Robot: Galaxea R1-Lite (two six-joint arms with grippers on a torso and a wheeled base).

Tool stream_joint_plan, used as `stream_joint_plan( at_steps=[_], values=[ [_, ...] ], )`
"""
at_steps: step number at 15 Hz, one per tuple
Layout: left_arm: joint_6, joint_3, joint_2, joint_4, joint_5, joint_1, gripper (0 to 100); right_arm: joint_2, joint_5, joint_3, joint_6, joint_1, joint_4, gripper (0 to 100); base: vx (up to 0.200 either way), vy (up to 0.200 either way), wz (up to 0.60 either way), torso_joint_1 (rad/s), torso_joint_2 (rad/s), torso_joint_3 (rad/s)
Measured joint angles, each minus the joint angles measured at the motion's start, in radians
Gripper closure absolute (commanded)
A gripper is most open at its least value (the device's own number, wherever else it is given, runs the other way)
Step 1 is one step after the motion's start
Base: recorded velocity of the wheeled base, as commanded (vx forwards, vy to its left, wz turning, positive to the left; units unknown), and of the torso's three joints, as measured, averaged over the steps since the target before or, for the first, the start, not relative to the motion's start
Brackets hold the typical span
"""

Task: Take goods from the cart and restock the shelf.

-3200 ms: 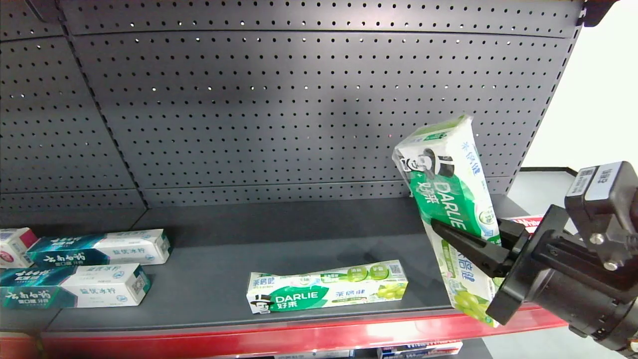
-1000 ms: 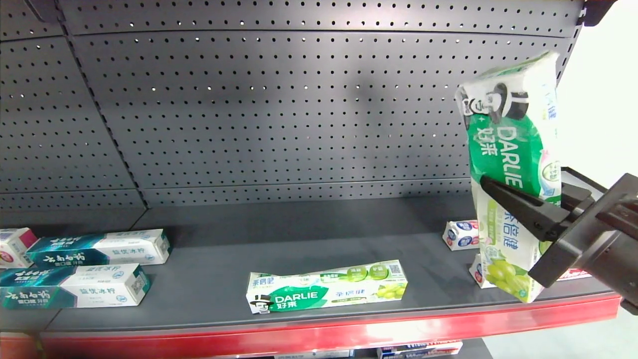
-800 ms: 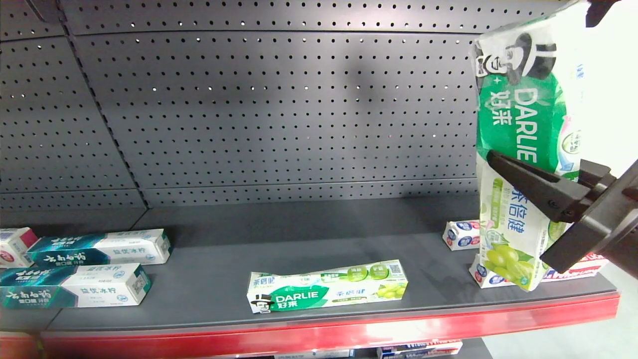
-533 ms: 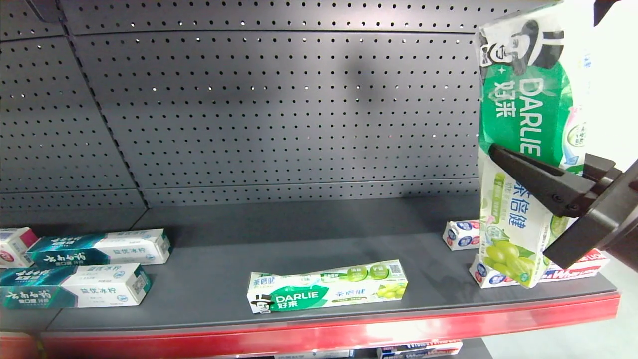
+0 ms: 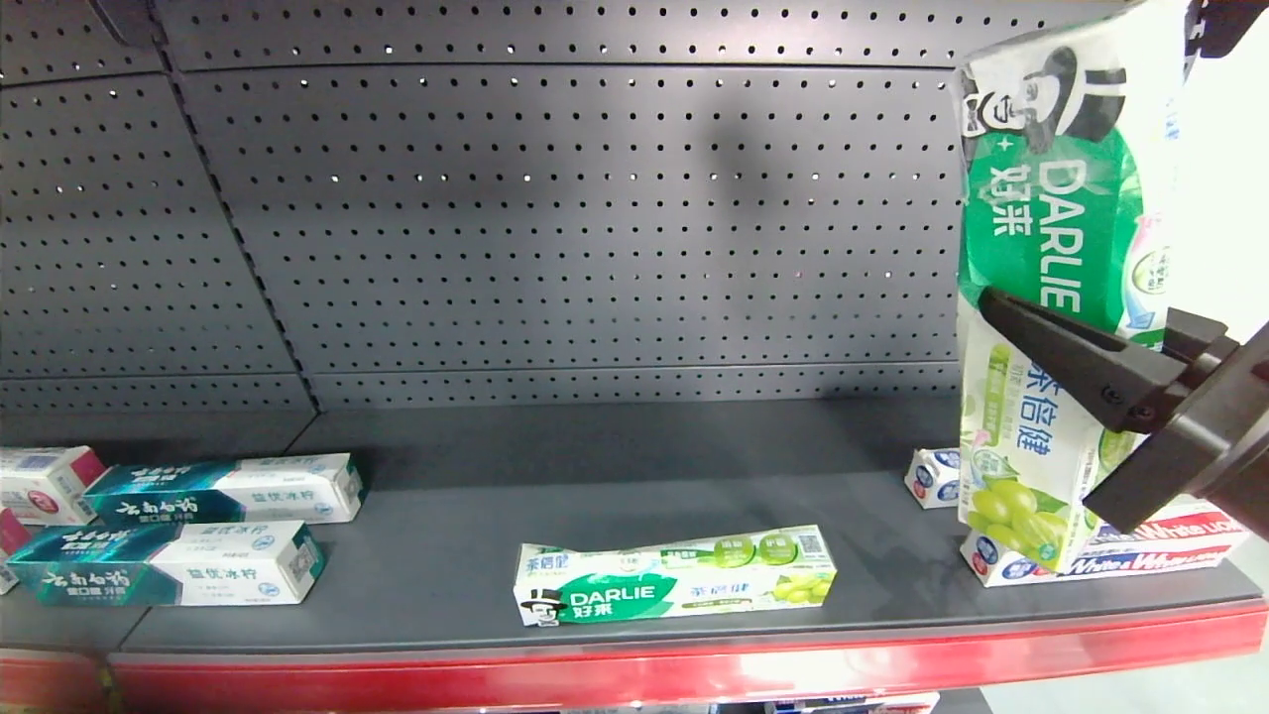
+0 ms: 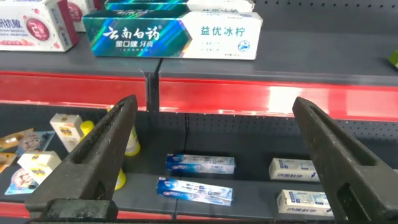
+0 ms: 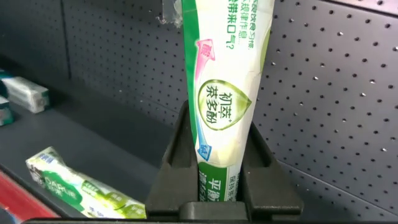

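Toothpaste box [image 5: 1041, 198] with green-and-white grape label is upright, clamped in right jaws; left jaws apart.

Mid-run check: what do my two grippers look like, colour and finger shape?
Both are matte black. The left gripper has two long, flat-sided fingers tapering to blunt wedge tips. The right gripper has the same tapered fingers, with small screw heads, on a blocky black housing.

Dark grey perforated back panel [image 5: 595, 228], bright white wall [image 5: 1227, 198] beyond
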Motion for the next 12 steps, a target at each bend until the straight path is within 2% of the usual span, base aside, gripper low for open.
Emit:
stream_joint_plan(
  at_steps=[3,6,9,12],
  values=[
    [0.000,0.000,0.000,0.000,0.000,-0.001,0,0.000,0.044,-0.007,0.000,-0.024,0.034,100,0.000,0.000,0.00,0.000,0.00,0.000],
    [0.000,0.000,0.000,0.000,0.000,-0.001,0,-0.010,0.164,-0.021,0.010,-0.127,0.099,100,0.000,0.000,0.00,0.000,0.00,0.000],
    [0.000,0.000,0.000,0.000,0.000,0.000,0,-0.010,0.168,-0.011,0.010,-0.161,0.102,100,0.000,0.000,0.00,0.000,0.00,0.000],
    [0.000,0.000,0.000,0.000,0.000,0.000,0,0.048,0.164,-0.080,0.008,-0.184,0.107,100,0.000,0.000,0.00,0.000,0.00,0.000]
  ],
)
